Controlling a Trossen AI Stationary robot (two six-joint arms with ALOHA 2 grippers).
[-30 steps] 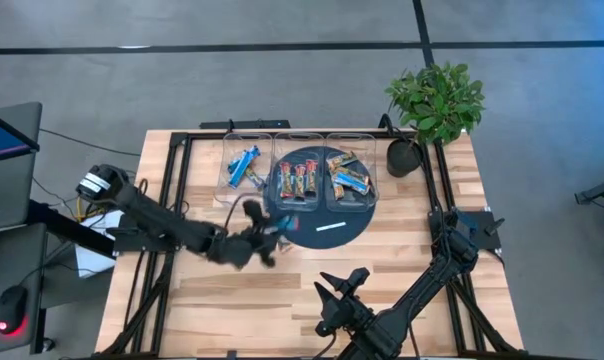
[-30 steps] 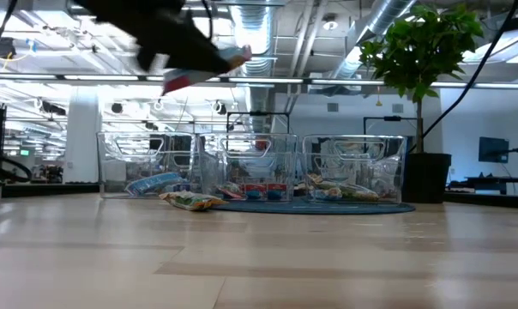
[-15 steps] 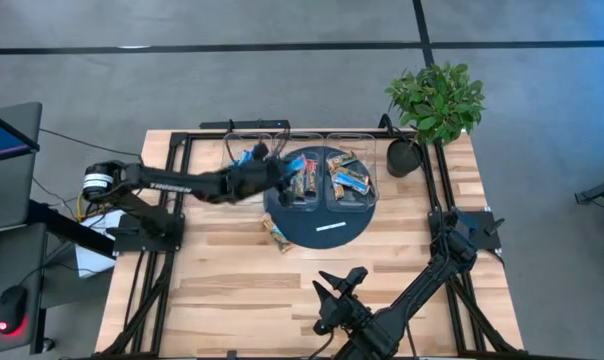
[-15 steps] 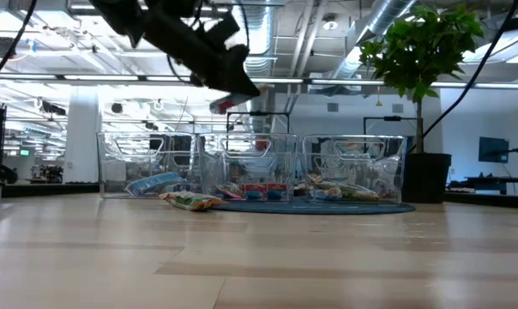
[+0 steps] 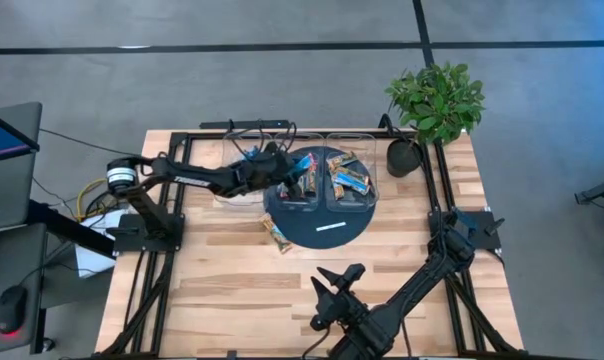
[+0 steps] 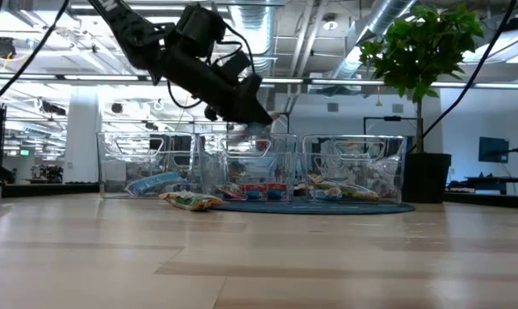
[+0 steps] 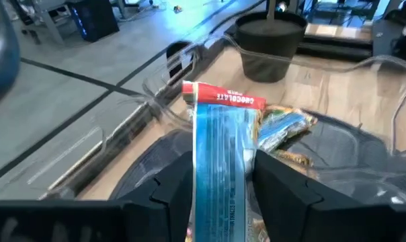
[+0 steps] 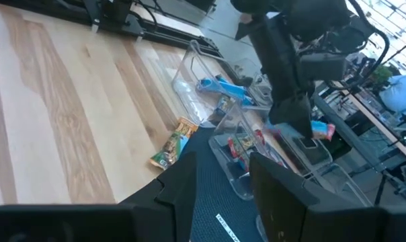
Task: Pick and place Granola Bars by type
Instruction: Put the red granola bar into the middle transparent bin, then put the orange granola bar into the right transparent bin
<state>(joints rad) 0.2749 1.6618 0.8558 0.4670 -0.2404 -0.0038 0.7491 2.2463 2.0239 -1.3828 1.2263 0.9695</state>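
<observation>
left claw point(image 7: 220, 195) clamping a crinkly foil blue granola bar point(image 7: 220, 161) above the clear middle bin point(image 5: 299, 180), right claw point(image 8: 220, 185) spread wide, low over the worktop point(image 5: 232, 290)

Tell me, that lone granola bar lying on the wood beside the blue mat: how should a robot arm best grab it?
The loose granola bar lies flat on the table, apart from the clear bins. Probably best from straight above, fingers closing across its narrow middle, since it is long, thin and open on both sides. The left gripper already holds a blue bar above the bins; the right gripper waits near the front edge.
</observation>
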